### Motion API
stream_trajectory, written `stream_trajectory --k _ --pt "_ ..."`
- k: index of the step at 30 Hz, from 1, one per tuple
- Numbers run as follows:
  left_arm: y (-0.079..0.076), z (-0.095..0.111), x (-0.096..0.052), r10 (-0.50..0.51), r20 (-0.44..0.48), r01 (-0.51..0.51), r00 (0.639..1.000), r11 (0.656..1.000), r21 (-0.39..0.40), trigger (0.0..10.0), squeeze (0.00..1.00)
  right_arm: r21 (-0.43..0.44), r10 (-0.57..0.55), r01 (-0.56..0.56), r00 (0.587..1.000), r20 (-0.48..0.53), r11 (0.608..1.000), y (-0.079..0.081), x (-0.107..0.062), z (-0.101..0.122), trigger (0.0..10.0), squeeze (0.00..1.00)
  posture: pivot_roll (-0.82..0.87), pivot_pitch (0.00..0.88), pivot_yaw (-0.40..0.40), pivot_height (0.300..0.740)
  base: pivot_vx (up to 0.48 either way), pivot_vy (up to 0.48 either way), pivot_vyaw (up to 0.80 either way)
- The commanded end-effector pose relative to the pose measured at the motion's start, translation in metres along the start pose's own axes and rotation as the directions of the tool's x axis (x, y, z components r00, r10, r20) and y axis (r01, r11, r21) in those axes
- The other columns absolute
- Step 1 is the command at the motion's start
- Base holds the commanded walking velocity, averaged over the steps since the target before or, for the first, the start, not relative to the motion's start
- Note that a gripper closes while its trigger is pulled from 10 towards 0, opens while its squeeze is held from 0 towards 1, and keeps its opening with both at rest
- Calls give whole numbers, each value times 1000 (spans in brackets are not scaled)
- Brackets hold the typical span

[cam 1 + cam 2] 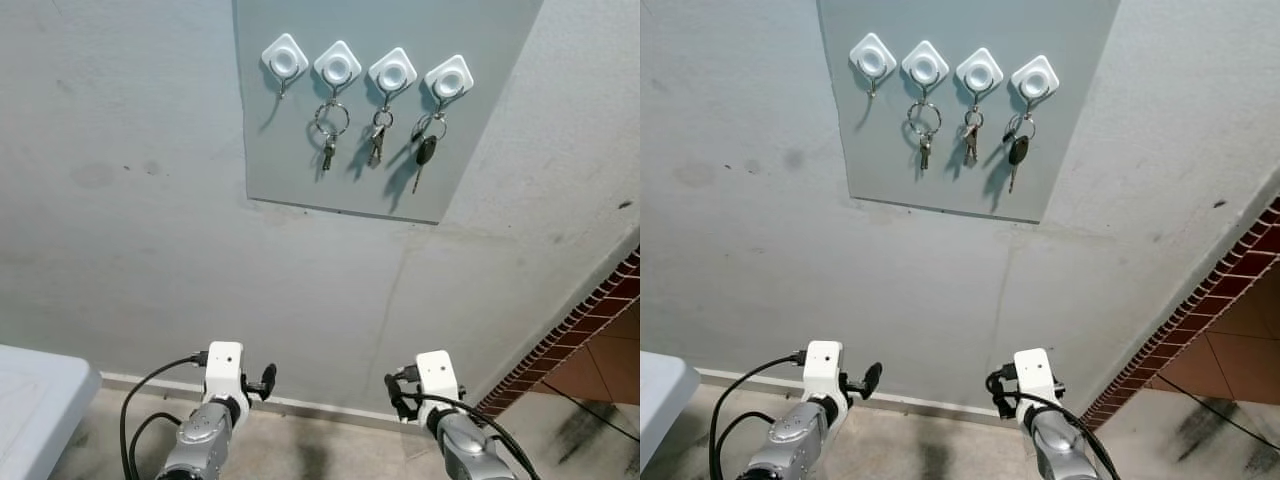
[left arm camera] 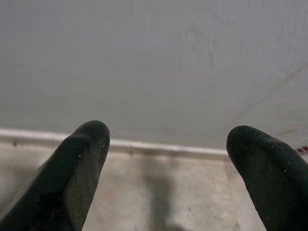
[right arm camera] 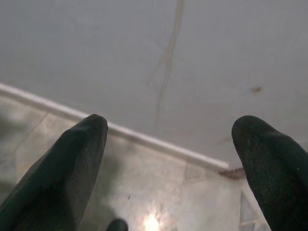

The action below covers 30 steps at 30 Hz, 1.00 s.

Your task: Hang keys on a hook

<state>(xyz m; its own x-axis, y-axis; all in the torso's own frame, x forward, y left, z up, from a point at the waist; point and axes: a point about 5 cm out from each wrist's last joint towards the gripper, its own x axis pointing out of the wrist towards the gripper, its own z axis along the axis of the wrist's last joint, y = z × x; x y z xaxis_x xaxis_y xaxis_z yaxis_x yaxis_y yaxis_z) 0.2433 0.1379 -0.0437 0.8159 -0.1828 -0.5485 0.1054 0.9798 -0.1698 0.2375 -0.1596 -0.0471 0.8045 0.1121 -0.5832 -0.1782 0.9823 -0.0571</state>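
So the robot stands facing a plain grey wall [image 1: 150, 250], with a strip of red brick [image 1: 590, 320] running off to its right and the corner of a white worktop [image 1: 35, 400] poking in at its lower left. Up on the wall there's a grey board [image 1: 290, 160] carrying four white hooks in a row.

Three of them are already taken: the second hook [image 1: 337, 67] has a big ring with a key [image 1: 330, 135], the third hook [image 1: 392, 73] has a small bunch [image 1: 377, 140], and the fourth hook [image 1: 449, 78] holds a black-headed car key [image 1: 424, 155]. The leftmost hook [image 1: 284, 57] is bare.

Both arms are held low, well below the board. The left gripper [image 1: 262, 381] and the right gripper [image 1: 396, 392] both have their jaws spread wide and there's nothing between them; the wrist views just look past the black fingers [image 2: 77, 168] at the wall, the skirting and the floor.

Judging by that, no keys are in hand, so either the hanging part is finished, or a fresh set is still needed for that bare hook. If it's the latter, the next move calls for finding keys first, since none lie anywhere in sight, then a high reach up to the leftmost hook.
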Motion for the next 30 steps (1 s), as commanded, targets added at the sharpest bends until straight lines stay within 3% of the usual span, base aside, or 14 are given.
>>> stream_trajectory --k 1,5,7,10,14,16,30 --pt "-1 -8 -2 -2 -21 2 1000 1000 -22 10000 0 1 -3 3 1000 -29 1000 -1 -3 -9 10000 0 -39 0 -55 740 0 0 0" --pt "4 -16 -6 31 -45 -35 999 997 -69 10000 0 -2 -11 11 996 -93 1000 -5 -10 -26 10000 0 -37 0 -55 740 0 0 0" --pt "16 -29 -14 78 -98 -85 992 994 -75 10000 0 -2 -39 39 982 -184 999 -13 -22 -51 10000 0 -45 0 -48 740 0 0 0" --pt "23 -37 -19 106 -123 -118 987 988 -95 10000 0 3 -50 53 973 -227 999 -17 -30 -64 10000 0 -50 0 -44 740 0 0 0" --pt "32 -44 -25 126 -143 -139 982 987 -81 10000 0 9 -56 60 963 -262 998 -19 -37 -75 10000 0 -57 0 -36 740 0 0 0" --pt "43 -55 -35 150 -172 -163 974 985 -63 10000 0 33 -66 79 954 -292 996 -22 -46 -88 10000 0 -65 0 -18 740 0 0 0" --pt "51 -72 -48 158 -222 -168 962 985 -30 10000 0 125 -90 133 949 -303 983 -20 -51 -96 10000 0 -70 0 23 740 0 0 0"
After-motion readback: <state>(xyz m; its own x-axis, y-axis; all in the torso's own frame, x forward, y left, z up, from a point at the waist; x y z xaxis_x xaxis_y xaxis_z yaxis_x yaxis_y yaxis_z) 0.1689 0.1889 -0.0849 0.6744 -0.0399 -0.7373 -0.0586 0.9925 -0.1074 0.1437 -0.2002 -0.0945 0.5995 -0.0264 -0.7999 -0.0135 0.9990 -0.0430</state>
